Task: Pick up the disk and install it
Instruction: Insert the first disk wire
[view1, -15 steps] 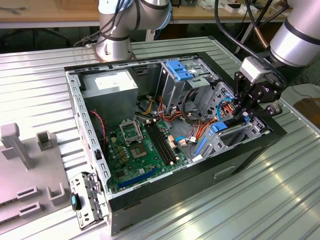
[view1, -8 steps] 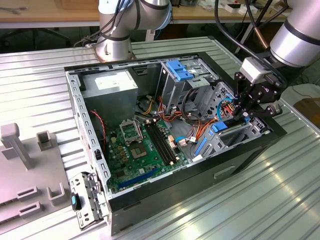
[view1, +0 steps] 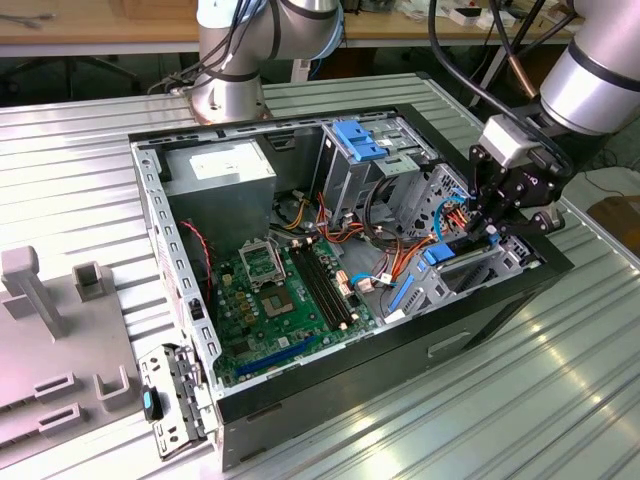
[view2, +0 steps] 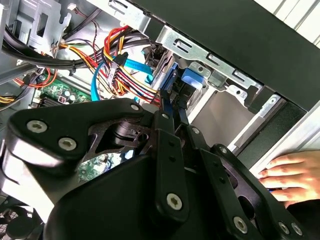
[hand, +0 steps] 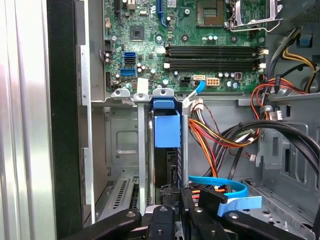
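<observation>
A ribbed metal surface (view1: 560, 400) is seen in the exterior view. An open computer case (view1: 400, 355) is laid on its side across the middle of it. A grey fixture with upright blocks (view1: 60, 340) is set at one edge, just beside the case. The arm's base (view1: 228, 95) is mounted at the far edge.

Blue-railed disk (hand: 166, 129) (green motherboard (hand: 185, 45))

Your gripper (view1: 492, 232) sits low in the drive bay, at 3 o'clock in the exterior view. Cable bundles (view1: 400, 235) crowd its 9 o'clock side; the case wall (view1: 545, 262) closes 5 o'clock. Open room lies above the motherboard (view1: 285, 300), toward 8 o'clock. A person's hand (view2: 292, 175) rests outside the case.
</observation>
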